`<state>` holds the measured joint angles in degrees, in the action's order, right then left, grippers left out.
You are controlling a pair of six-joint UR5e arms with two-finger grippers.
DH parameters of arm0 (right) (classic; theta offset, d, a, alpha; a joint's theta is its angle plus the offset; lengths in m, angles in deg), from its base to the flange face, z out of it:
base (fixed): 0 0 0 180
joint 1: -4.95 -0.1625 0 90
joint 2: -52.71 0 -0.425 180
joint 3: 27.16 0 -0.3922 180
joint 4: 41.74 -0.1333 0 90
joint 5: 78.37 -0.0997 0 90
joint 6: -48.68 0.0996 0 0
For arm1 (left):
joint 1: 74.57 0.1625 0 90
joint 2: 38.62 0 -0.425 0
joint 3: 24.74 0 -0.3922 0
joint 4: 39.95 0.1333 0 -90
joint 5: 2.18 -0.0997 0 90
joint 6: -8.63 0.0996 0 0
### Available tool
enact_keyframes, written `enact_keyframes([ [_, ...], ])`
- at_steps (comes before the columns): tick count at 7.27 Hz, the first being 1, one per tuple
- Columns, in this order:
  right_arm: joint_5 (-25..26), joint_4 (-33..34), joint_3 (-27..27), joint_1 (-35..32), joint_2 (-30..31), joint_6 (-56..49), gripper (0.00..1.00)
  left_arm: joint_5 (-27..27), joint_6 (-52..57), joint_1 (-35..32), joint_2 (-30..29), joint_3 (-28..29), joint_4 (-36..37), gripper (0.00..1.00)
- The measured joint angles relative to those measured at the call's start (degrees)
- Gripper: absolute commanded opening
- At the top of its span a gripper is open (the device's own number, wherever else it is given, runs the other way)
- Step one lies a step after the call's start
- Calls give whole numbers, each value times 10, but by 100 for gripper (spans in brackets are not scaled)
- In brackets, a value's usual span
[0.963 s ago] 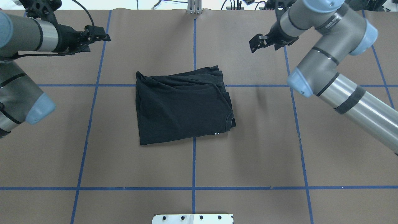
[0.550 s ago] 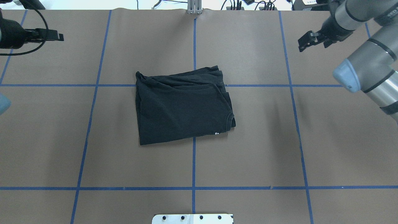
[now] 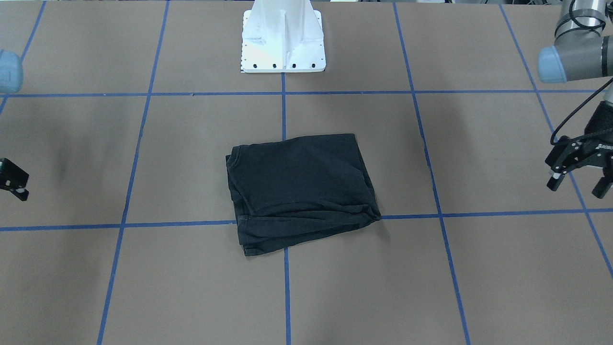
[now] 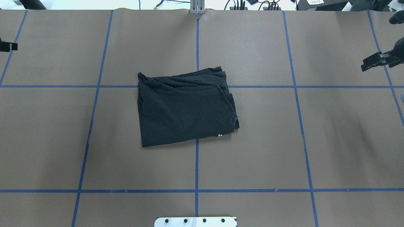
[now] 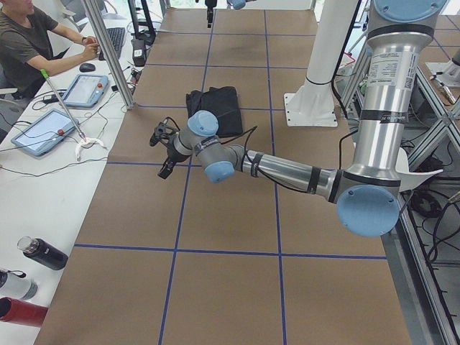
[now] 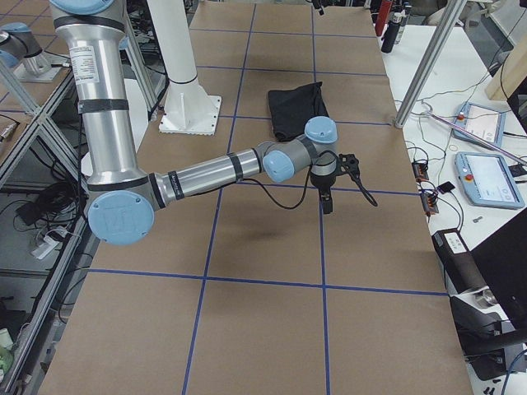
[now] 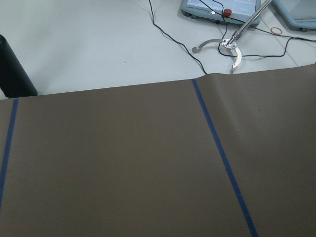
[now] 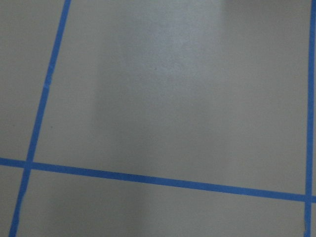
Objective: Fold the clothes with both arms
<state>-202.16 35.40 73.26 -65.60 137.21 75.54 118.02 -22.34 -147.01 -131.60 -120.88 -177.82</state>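
Hovering over the left end of the table [image 4: 268, 151], nearer the far edge than the robot's side, the left gripper [image 3: 576, 187] holds nothing and its fingers are spread apart. The shirt [image 4: 186, 108] lies folded into a rough rectangle at the table's middle, straddling a crossing of the blue tape [image 4: 196, 164]. Its collar [image 4: 234, 121] is at its right corner on the robot's side. Over the right end, well apart from the shirt, the right gripper [image 4: 374, 63] hangs empty, its fingers likewise apart.
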Motion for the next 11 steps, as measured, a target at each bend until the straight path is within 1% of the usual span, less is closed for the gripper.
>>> enact_keyframes([
  [1, -1, -2, 1, -12, 20, 0, 100, 21, 48, -20, 14, 0, -5, 100],
  [2, -5, 0, 2, -25, 39, -2, 100, 28, 74, -37, 29, 1, -7, 100],
  [4, -21, 15, 1, -57, 61, -5, 100, 24, 94, -45, 32, 14, -5, 100],
  [5, -51, 38, 0, -82, 63, -13, 100, 21, 117, -46, 32, 31, -1, 100],
  [6, -83, 66, 0, -106, 63, -31, 100, 17, 168, -50, 36, 53, 3, 100],
  [7, -99, 95, 0, -126, 64, -64, 100, 15, 226, -63, 41, 72, 9, 100],
  [8, -103, 122, 1, -142, 64, -102, 100, 14, 269, -86, 41, 81, 40, 100],
  [11, -105, 179, 3, -170, 65, -182, 100, 14, 391, -130, 37, 72, 179, 100],
])
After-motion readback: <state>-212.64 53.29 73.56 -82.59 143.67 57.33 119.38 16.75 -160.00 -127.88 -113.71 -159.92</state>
